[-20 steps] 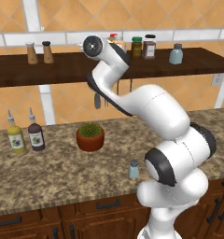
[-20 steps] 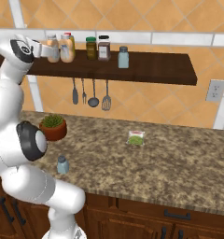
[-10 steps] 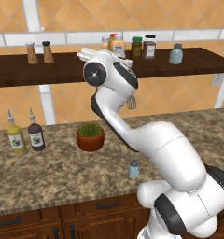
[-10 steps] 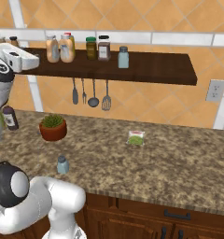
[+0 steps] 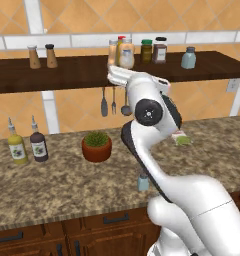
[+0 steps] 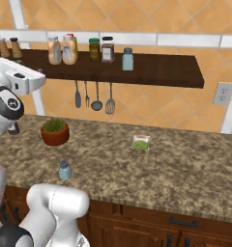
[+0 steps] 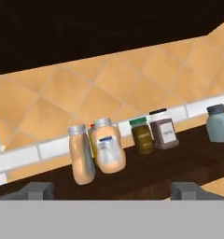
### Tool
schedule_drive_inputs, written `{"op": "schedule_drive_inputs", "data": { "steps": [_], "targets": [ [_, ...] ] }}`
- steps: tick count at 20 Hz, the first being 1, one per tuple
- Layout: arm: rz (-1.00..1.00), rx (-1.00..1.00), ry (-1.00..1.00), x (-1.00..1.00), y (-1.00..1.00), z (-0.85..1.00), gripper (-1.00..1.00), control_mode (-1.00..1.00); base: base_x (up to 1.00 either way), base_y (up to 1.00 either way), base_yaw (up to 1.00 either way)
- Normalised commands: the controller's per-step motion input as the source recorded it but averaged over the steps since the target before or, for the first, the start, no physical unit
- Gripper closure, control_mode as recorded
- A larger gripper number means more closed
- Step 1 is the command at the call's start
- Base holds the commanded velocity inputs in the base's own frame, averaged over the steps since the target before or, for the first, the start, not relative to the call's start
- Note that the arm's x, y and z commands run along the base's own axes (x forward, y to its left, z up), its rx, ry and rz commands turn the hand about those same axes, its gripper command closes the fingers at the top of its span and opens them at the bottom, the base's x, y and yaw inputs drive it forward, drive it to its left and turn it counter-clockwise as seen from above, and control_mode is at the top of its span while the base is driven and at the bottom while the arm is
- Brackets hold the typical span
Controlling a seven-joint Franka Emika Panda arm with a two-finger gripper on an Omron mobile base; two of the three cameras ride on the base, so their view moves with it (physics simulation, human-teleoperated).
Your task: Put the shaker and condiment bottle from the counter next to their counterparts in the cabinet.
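Observation:
The slim peach condiment bottle (image 7: 81, 158) stands on the dark shelf board, the cabinet (image 5: 67, 75), just beside its wider peach counterpart (image 7: 107, 150). The pair also shows as slim bottle (image 5: 112, 53) (image 6: 54, 50) and wide bottle (image 5: 126, 54) (image 6: 68, 49). My gripper (image 7: 113, 190) (image 5: 112, 71) (image 6: 40, 73) is open and empty, a short way in front of and below the two bottles. The small blue-grey shaker (image 5: 143, 182) (image 6: 65, 170) stands on the counter near its front edge. Its look-alike (image 5: 188, 58) (image 6: 127, 59) (image 7: 220, 123) stands further right on the shelf.
Two dark jars (image 5: 153, 50) (image 6: 101, 49) stand between the bottles and the shelf shaker. Brown shakers (image 5: 42, 56) are at the shelf's left. Utensils (image 5: 113, 102) hang below. On the counter are a potted plant (image 5: 96, 146), two spouted bottles (image 5: 27, 146) and a green packet (image 6: 140, 142).
My hand has drawn back and down from the shelf with its jaws open. The slim bottle has stayed standing beside the wider one. The shaker on the counter has not moved.

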Motion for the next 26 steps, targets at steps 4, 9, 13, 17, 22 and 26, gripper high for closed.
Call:
{"op": "schedule_drive_inputs", "data": {
  "steps": [4,9,13,17,22,26],
  "targets": [
    [0.47,0.0,0.0,-0.58,-1.0,-0.71,-1.0,-1.0,0.0,0.0,0.0],
    [0.56,0.0,0.0,-0.17,-1.0,-1.0,-1.0,-1.0,0.0,0.0,0.0],
    [0.65,0.0,0.0,0.2,-0.95,-1.0,-1.0,-1.0,0.0,0.0,0.0],
    [0.74,-0.03,-0.02,0.03,-0.78,-1.0,-1.0,-1.0,0.0,0.0,0.0],
    [0.95,-0.04,-0.05,0.0,-0.25,-1.0,-1.0,-1.0,0.0,0.0,0.0],
    [0.8,-0.22,0.03,-0.06,-0.06,-0.84,-1.0,-1.0,0.0,0.0,0.0]
  ]
}}
